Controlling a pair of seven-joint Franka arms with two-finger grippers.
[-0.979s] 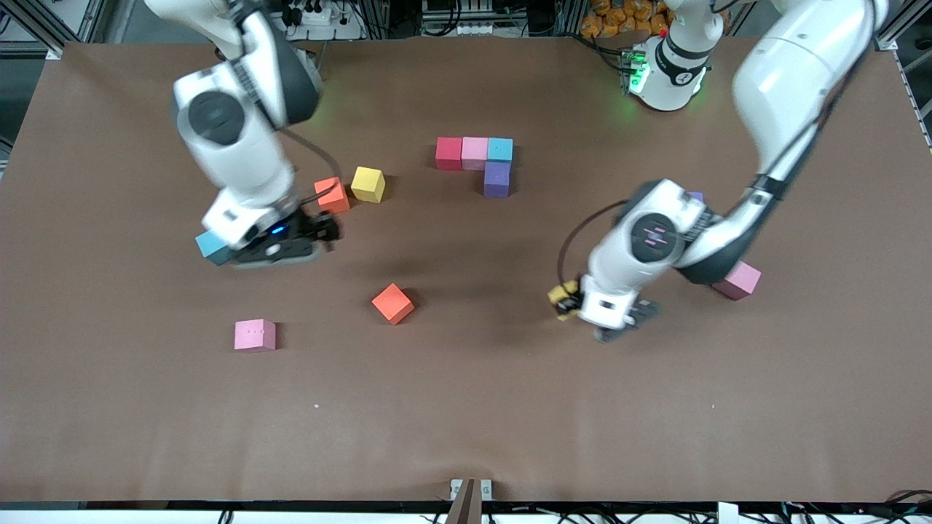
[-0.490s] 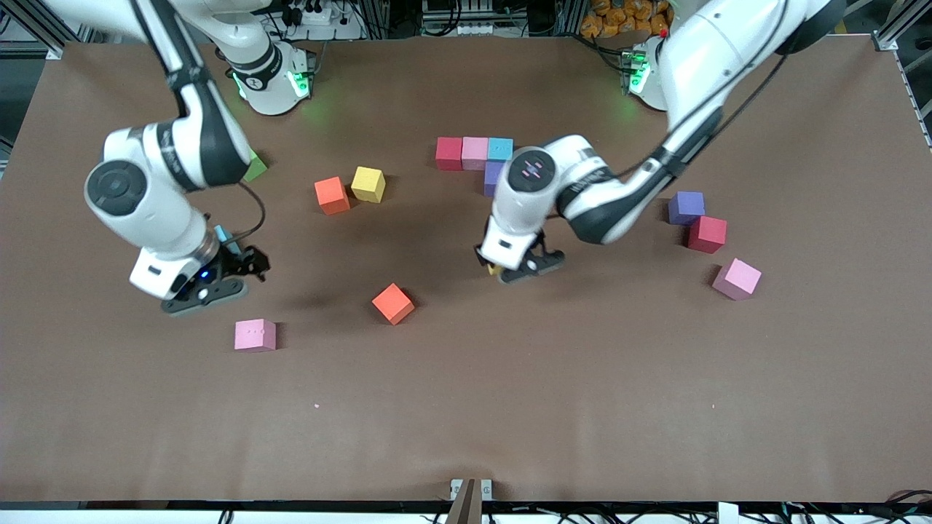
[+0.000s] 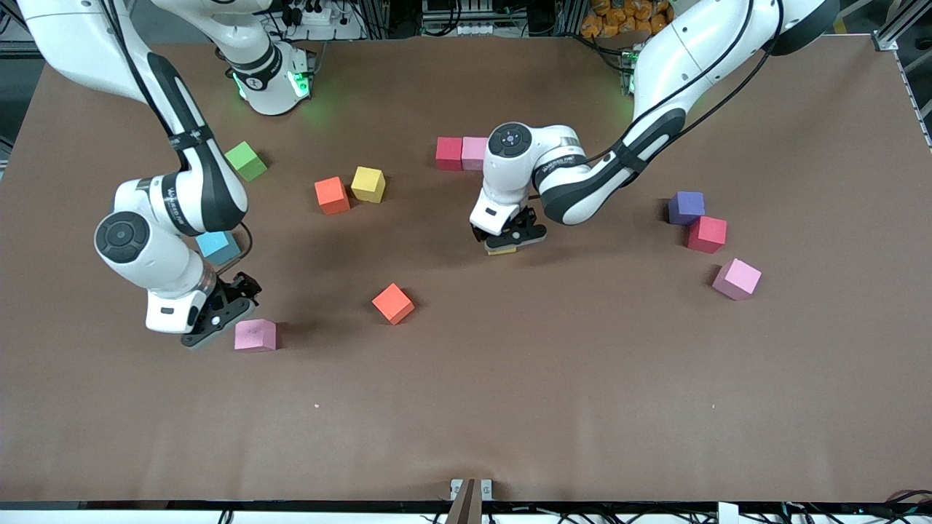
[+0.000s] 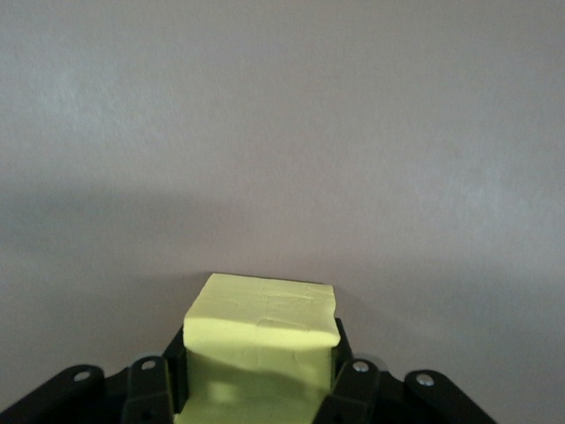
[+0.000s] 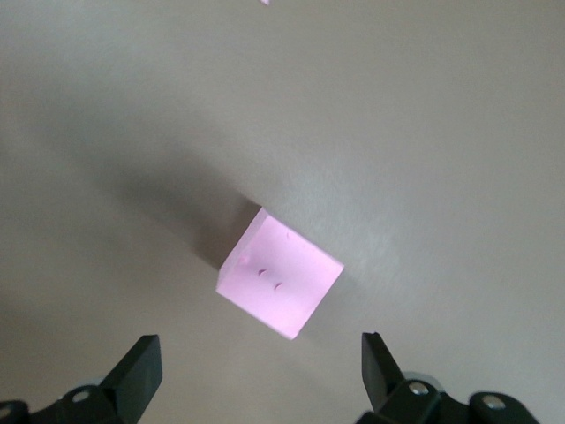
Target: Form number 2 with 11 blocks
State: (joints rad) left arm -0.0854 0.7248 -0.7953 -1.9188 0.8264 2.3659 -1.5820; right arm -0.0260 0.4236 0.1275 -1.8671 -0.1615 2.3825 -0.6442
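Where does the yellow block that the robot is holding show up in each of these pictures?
Front view: the held yellow block peeks out under the left gripper, near the table's middle, nearer the camera than the red and pink row.
Left wrist view: it fills the lower middle, clamped between the black fingers.
Right wrist view: not in it; only a pink block shows.
Shared landmark: the brown table.

Clearly a robotics lab: brown-covered work surface [image 3: 466, 407] framed by aluminium rails [image 3: 44, 22], two white arms bolted along one edge on green-lit bases [image 3: 273, 84], power strips and tangled cables [image 3: 320, 14] just past it.
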